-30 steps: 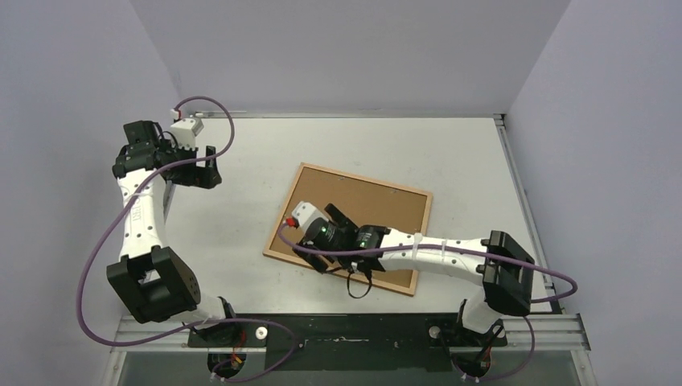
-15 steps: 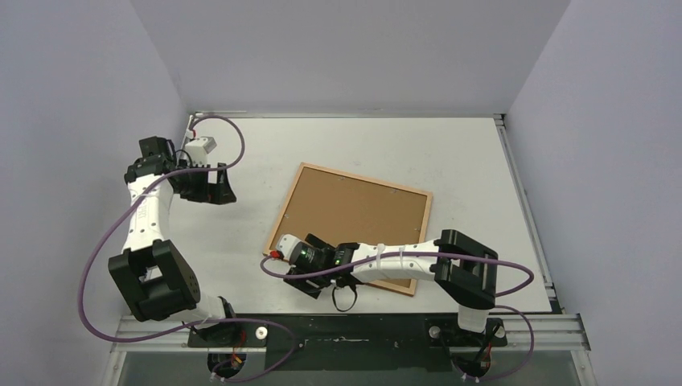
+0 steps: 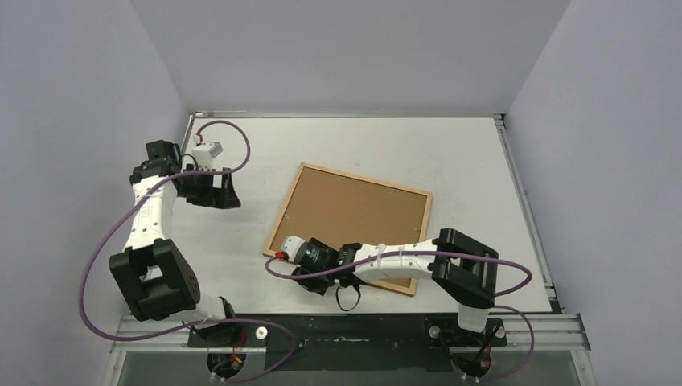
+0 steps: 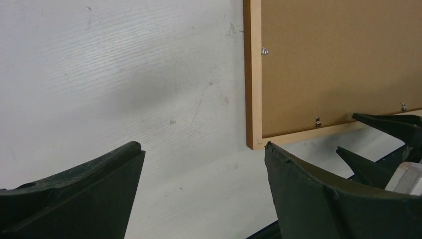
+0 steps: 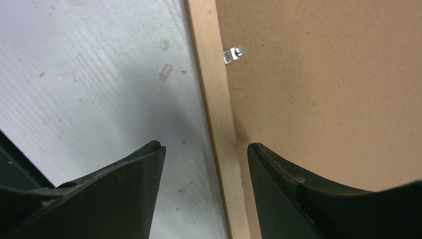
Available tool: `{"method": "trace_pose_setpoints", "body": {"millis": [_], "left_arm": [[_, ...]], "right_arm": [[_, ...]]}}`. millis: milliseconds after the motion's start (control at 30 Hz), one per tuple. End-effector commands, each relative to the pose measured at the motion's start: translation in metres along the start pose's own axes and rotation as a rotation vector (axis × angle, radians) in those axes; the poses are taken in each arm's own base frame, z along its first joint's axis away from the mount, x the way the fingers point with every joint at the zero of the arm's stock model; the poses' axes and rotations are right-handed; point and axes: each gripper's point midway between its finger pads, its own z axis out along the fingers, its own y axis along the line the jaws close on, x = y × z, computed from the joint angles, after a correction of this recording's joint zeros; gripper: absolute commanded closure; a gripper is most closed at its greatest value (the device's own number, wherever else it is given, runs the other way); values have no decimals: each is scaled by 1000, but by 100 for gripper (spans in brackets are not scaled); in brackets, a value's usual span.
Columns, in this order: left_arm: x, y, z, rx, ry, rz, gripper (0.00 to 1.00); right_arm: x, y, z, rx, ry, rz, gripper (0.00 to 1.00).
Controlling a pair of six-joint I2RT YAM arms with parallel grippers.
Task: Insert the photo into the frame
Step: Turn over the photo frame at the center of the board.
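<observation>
The frame (image 3: 283, 211) lies face down on the table, showing pale wood edges. Its brown fibreboard backing (image 3: 358, 213) is held by small metal clips (image 5: 233, 54). The photo is hidden; no print shows in any view. My right gripper (image 3: 315, 281) is open and empty, low over the frame's near edge. In the right wrist view (image 5: 205, 147) one finger is over the table and the other over the backing, with the wooden edge (image 5: 211, 74) between them. My left gripper (image 3: 223, 193) is open and empty to the left of the frame. The left wrist view (image 4: 202, 147) shows bare table and the frame's corner (image 4: 253, 74).
The white table (image 3: 450, 153) is walled by grey panels at the back and both sides. A black rail (image 3: 354, 330) runs along the near edge by the arm bases. The right gripper's fingers (image 4: 388, 124) show at the right of the left wrist view.
My right gripper has moved from over the backing toward the near side, down to the frame's near edge. My left gripper has moved a little right and lower, toward the frame.
</observation>
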Motion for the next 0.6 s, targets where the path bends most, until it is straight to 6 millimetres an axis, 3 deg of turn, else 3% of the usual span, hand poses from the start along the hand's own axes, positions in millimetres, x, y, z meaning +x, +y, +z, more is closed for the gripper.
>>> {"method": "trace_pose_setpoints", "body": {"millis": [0,400,467,567], "left_arm": [[-2,-11,1,42,-11,19,10],[3,-23,6,82,13,44,10],[4,-30,7,108,11,78,0],[5,-43,6,172,-13,189,4]], "right_arm": [[-9,-13,1,3,-39,31,39],[-4,-16,0,-17,-17,16,82],[-11,-19,-4,-5,-31,14,93],[-40,-28,-16,3,-89,29,95]]}}
